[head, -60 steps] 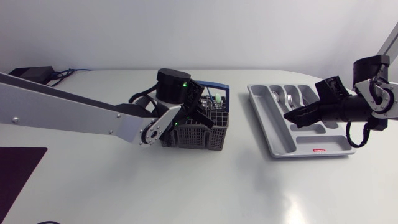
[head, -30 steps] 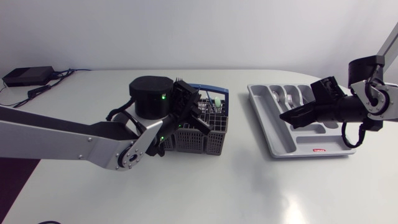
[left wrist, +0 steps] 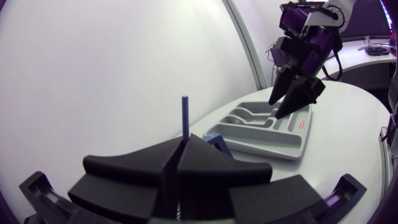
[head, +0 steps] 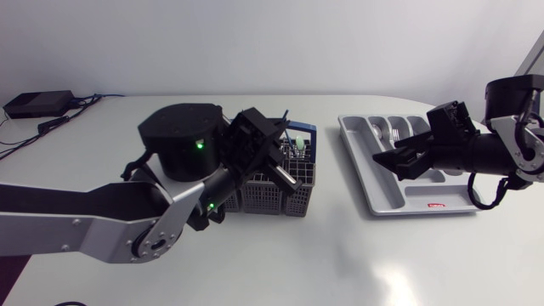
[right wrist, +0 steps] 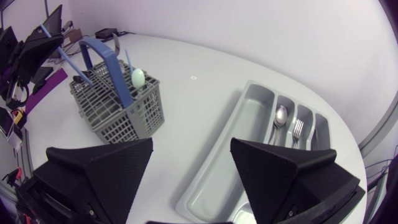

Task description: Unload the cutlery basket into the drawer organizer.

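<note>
The grey cutlery basket (head: 293, 189) with its blue handle (right wrist: 102, 53) stands mid-table. Inside it a pale green utensil (right wrist: 137, 77) and a thin blue one (right wrist: 127, 62) stand upright. My left gripper (head: 287, 177) hangs above the basket, shut on a slim blue utensil handle (left wrist: 185, 118) that sticks up from between its fingers (left wrist: 180, 149). The grey drawer organizer (head: 384, 197) lies to the right, with a spoon (right wrist: 281, 115) and a fork (right wrist: 297, 129) in its far slots. My right gripper (head: 399, 161) hovers open over the organizer, nothing between its fingers (right wrist: 191, 146).
A black box with cables (head: 38, 104) sits at the table's far left corner. My left arm's bulky links (head: 127, 212) cover much of the table left of the basket. Bare white table lies between the basket and the organizer.
My left arm has risen up from the basket, carrying the blue utensil with it. The right gripper has shifted only slightly over the organizer.
</note>
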